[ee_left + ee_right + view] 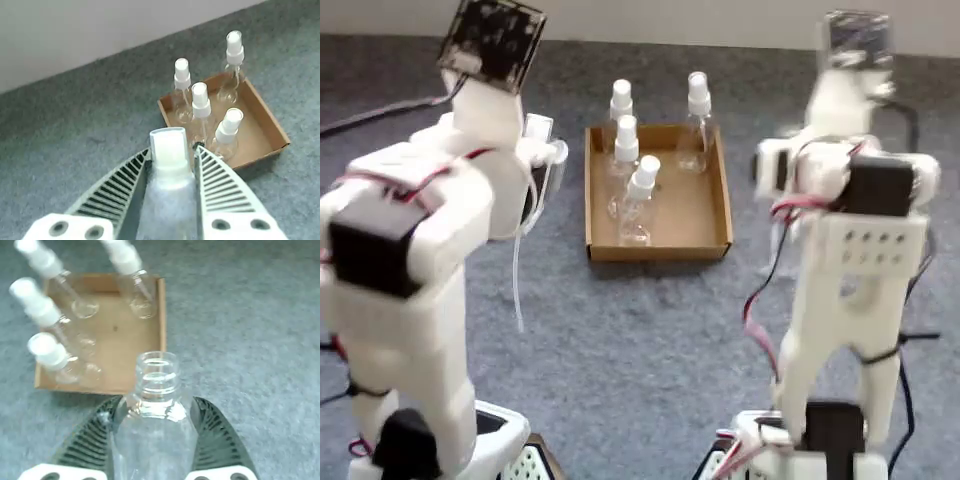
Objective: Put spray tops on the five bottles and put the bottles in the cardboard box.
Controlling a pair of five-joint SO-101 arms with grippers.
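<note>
A cardboard box (692,212) lies on the grey carpet between the two arms. Several clear bottles with white spray tops (626,140) stand or lean inside it. My left gripper (172,151) is shut on a white spray top (169,142), held above the carpet on the box's left side; its thin dip tube (519,285) hangs down from it. My right gripper (157,402) is shut on a clear bottle (156,390) with an open, uncapped neck, held on the box's right side. The box (120,335) lies just beyond that bottle.
The arms' white bases (490,445) and red and black cables (760,330) stand at the near edge. A pale wall (75,35) runs behind the carpet. Open carpet (650,340) stretches in front of the box.
</note>
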